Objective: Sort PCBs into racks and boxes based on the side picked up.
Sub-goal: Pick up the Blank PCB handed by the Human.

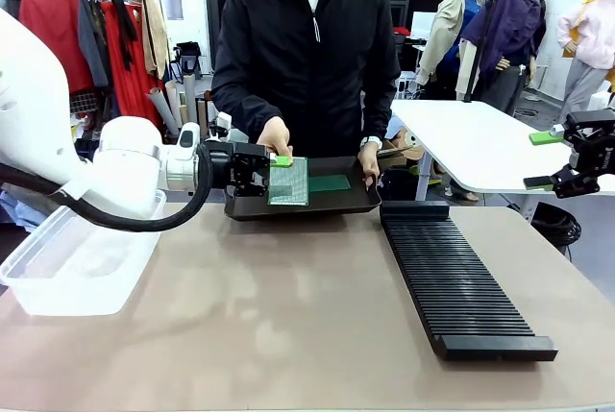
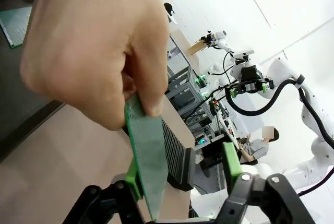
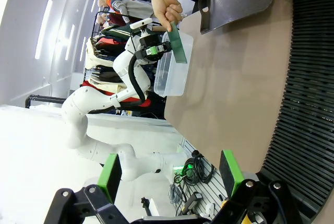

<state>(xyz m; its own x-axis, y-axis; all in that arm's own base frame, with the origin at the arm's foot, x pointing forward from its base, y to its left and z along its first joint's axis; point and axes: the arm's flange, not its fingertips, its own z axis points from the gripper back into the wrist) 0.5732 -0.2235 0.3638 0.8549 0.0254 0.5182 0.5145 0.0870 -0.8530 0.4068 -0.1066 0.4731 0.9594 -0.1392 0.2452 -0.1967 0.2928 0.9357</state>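
Note:
A person's hand [image 1: 275, 135] holds a dotted green PCB [image 1: 289, 182] upright over the left end of a shallow black tray [image 1: 356, 203]. My left gripper [image 1: 278, 176] reaches in from the left, its jaws apart around that board. In the left wrist view the PCB [image 2: 148, 151] stands edge-on against one green pad [image 2: 132, 174], while the other pad [image 2: 231, 158] is well clear of it. A second PCB [image 1: 330, 182] lies flat in the tray. The ribbed black rack [image 1: 452, 278] runs along the table's right. The clear box [image 1: 77, 258] sits at the left edge. My right gripper [image 1: 541, 159] hangs open and empty at far right.
The person's other hand [image 1: 369, 157] grips the tray's right rim. A white side table [image 1: 480, 148] stands behind the right gripper. The brown tabletop [image 1: 279, 316] lies bare between box and rack. In the right wrist view the rack [image 3: 308, 78] is on the right.

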